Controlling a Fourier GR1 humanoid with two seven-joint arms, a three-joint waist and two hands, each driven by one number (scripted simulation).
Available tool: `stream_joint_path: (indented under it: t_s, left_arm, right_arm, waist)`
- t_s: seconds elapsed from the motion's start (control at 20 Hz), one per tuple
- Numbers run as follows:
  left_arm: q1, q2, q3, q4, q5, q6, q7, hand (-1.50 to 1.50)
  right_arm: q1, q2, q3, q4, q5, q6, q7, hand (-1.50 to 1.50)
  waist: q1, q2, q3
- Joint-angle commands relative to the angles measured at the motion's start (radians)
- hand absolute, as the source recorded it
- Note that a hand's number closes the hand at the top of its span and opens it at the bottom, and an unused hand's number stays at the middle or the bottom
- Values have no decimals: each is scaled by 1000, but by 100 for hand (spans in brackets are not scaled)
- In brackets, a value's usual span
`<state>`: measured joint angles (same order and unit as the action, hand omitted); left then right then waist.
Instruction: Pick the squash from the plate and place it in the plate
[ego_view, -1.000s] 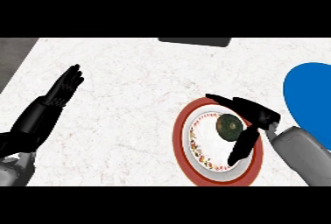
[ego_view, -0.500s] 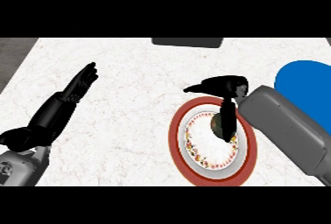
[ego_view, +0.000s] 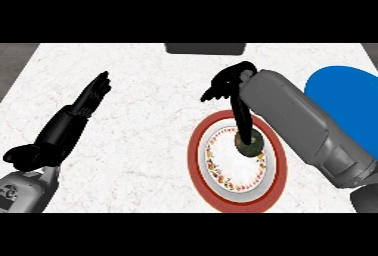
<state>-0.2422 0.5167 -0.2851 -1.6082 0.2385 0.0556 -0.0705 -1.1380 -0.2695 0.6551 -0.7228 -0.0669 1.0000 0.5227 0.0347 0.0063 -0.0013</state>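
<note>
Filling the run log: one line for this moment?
right hand: fingers reaching down onto squash | squash: on red-rimmed plate | blue plate: right | left hand: resting

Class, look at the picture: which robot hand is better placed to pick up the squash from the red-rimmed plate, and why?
The right robot hand. It is over the red-rimmed plate, one finger reaching down to the squash, and the blue plate lies on its side. The left robot hand rests open, far across the counter.

White marbled counter (ego_view: 148, 165) – dark slab (ego_view: 204, 48) at far edge.
</note>
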Motion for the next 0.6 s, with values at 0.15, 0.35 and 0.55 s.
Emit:
stream_joint_path:
  t_s: [0.15,0.35,0.55]
  left_arm:
    - [41,11,38,-18,0,-36,-30,0]
    - [30,-14,43,1,-20,-26,-18,0]
    - [26,-32,31,-38,-37,-22,33,0]
  right_arm:
    - [-157,11,-5,199,58,157,26,-150]
    - [-197,50,-13,311,90,167,1,-150]
    - [-220,82,-20,385,140,133,-42,-150]
  waist:
    - [3,2,1]
    - [4,6,1]
    - [10,6,1]
